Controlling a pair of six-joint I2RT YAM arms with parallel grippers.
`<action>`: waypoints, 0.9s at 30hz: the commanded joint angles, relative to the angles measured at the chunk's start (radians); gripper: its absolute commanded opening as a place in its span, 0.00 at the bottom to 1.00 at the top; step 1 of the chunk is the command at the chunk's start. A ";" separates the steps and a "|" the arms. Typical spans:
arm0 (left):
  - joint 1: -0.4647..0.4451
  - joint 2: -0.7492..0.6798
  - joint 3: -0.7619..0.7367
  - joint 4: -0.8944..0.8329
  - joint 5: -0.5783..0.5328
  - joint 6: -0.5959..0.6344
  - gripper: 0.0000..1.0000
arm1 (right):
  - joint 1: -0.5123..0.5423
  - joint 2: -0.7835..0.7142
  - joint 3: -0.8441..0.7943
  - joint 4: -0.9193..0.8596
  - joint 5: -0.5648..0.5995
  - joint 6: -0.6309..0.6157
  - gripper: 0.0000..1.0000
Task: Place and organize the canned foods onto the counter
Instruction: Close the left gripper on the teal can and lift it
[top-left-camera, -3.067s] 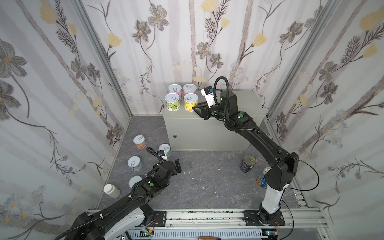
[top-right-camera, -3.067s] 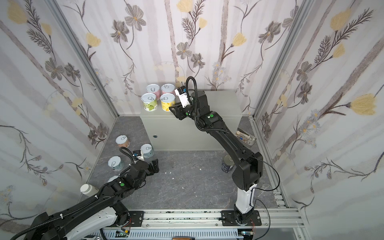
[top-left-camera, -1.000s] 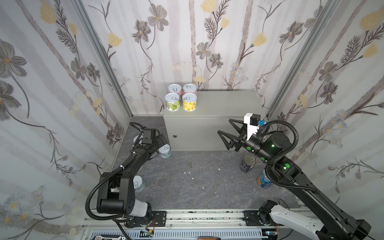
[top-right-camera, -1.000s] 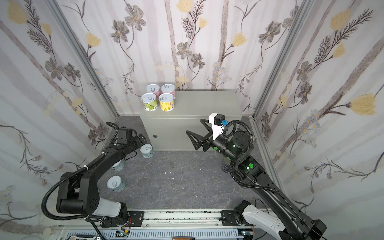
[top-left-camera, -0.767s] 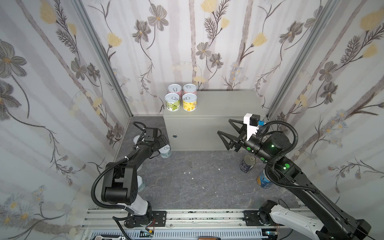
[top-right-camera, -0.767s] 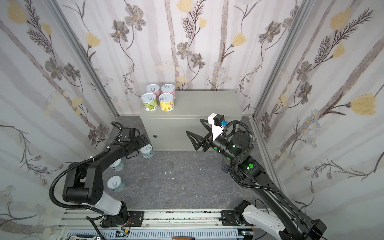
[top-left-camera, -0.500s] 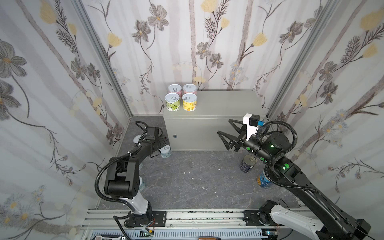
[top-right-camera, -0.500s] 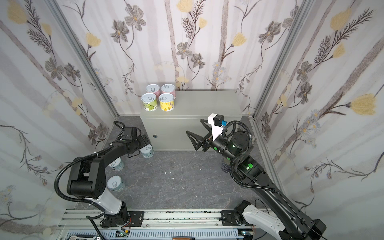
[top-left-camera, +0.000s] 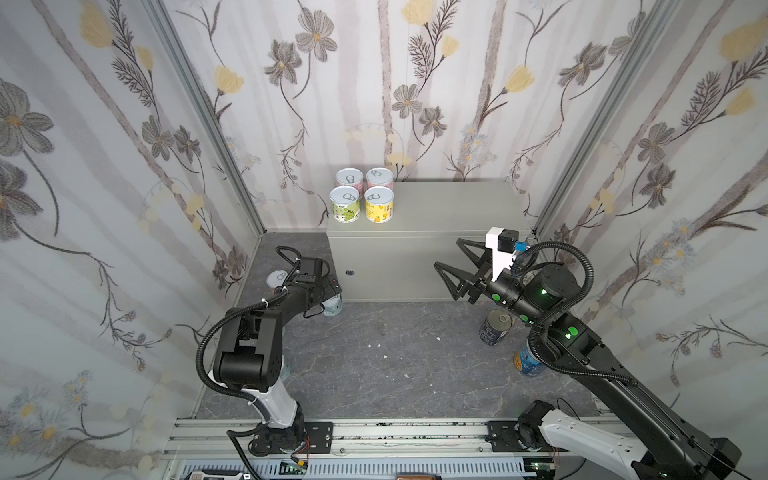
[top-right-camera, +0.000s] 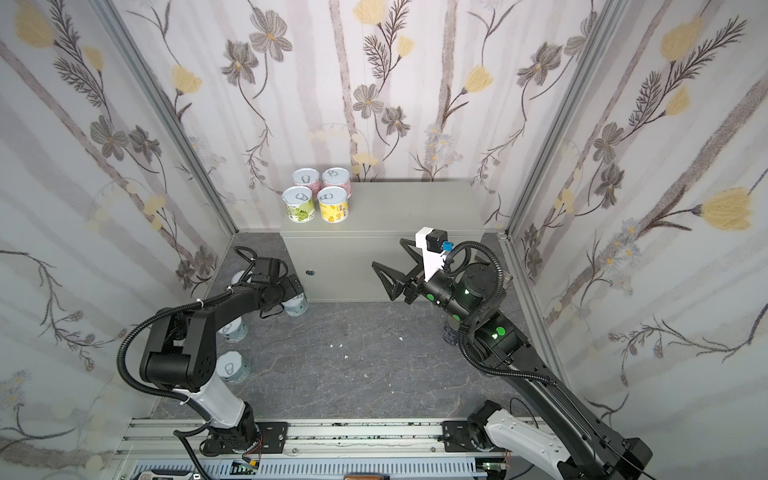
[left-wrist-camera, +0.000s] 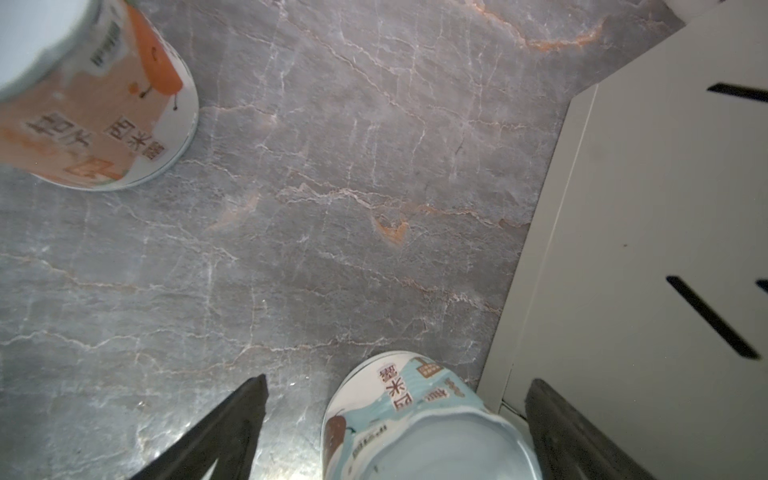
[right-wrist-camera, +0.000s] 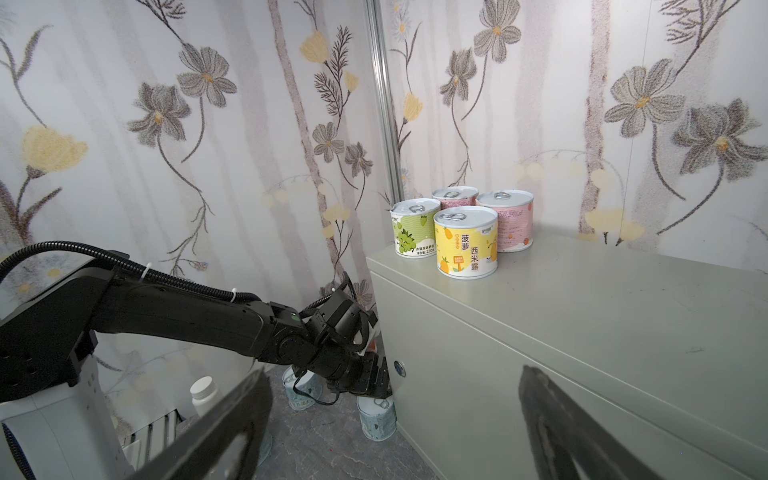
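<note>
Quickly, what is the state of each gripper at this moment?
Left gripper: open, one finger on each side of the blue can, not closed on it.
Right gripper: open, holding nothing.

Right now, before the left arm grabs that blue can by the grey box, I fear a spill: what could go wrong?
1. The blue can sits off-centre in the open left pincer, nearer the counter; closing may shove or tip it.
2. The pincer is close to the counter's wall and might scrape it.
3. Setting it beside the yellow can could bump that tight group.
</note>
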 joint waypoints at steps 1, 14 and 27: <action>-0.010 -0.025 -0.033 -0.012 -0.020 0.003 0.96 | 0.003 -0.002 0.000 0.037 0.001 -0.008 0.93; -0.086 -0.181 -0.200 0.002 -0.082 -0.011 0.89 | 0.009 -0.006 -0.002 0.041 -0.001 -0.008 0.93; -0.122 -0.228 -0.280 0.029 -0.167 -0.011 0.92 | 0.023 0.005 -0.002 0.040 0.005 -0.010 0.93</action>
